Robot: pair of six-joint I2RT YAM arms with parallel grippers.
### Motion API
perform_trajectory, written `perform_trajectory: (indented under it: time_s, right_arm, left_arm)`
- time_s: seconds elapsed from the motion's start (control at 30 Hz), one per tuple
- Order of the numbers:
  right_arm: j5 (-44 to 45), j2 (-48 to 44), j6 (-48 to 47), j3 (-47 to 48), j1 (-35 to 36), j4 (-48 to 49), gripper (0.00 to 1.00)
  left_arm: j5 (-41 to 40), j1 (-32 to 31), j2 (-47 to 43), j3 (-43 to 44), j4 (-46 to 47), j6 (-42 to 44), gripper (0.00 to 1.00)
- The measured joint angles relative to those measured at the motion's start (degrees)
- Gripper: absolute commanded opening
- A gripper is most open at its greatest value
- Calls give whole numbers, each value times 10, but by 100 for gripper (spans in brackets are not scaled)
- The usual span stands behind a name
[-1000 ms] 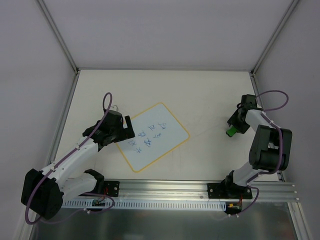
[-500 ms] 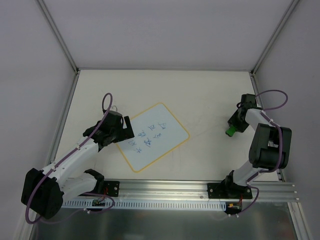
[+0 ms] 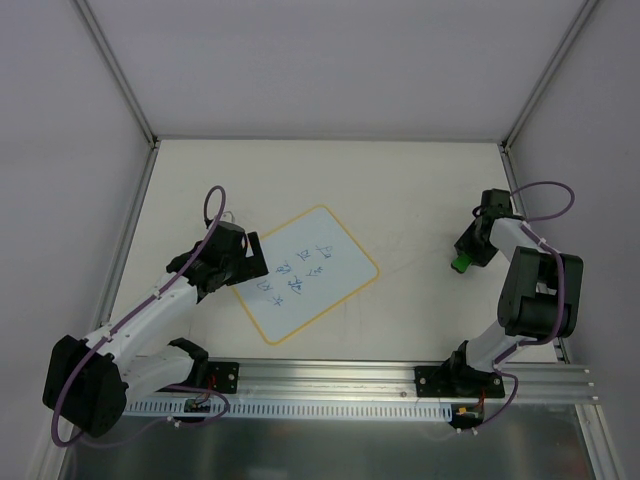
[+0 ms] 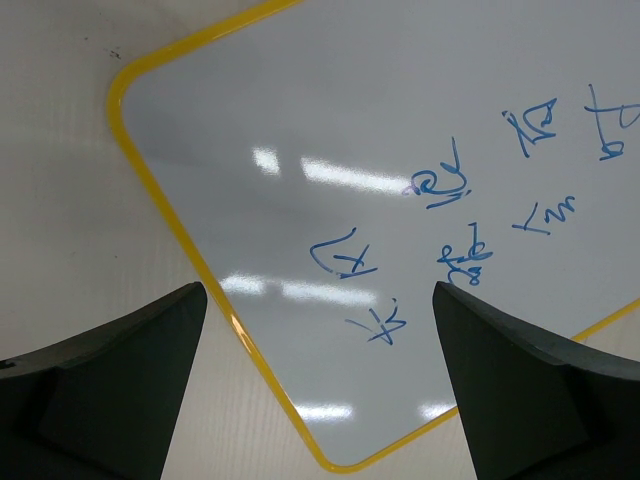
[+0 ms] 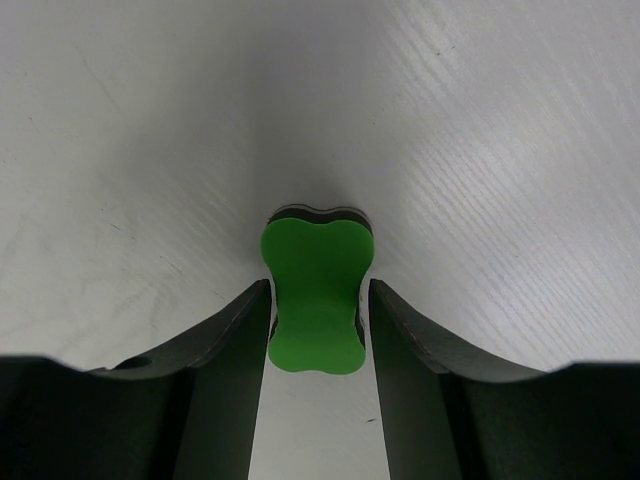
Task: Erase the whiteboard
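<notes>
Right gripper [image 5: 320, 288] grasping green eraser [image 5: 313, 325] on tabletop [image 5: 500, 150] | left gripper [image 4: 320, 290] spread above scribbled whiteboard [image 4: 350, 100]

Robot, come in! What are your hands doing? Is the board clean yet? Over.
Left gripper open over whiteboard corner. Right gripper closing on green eraser, off the board. Blue scribbles unwiped. Nothing seen between.

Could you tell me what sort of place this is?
Probably a robot lab cell: two arms bolted to a rail at a white table, plain panels around it, with a whiteboard and eraser on it.
</notes>
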Motion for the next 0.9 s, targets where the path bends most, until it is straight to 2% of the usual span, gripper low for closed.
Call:
perform_trajectory:
  time_s: [0.33, 0.47, 0.57, 0.83, 0.9]
  right_arm:
    - [0, 0, 2, 0, 8, -5, 42]
    - [0, 0, 2, -1, 8, -5, 35]
    - [1, 0, 4, -1, 8, -5, 30]
    - [3, -29, 4, -20, 32, -8, 28]
    - [5, -54, 3, -25, 54, -13, 28]
  left_arm:
    - [-2, 0, 0, -2, 0, -2, 99]
    - [-2, 7, 1, -6, 0, -6, 99]
    - [-2, 20, 7, -11, 0, -14, 99]
    - [5, 82, 40, -12, 0, -33, 99]
    - [5, 94, 57, -12, 1, -38, 96]
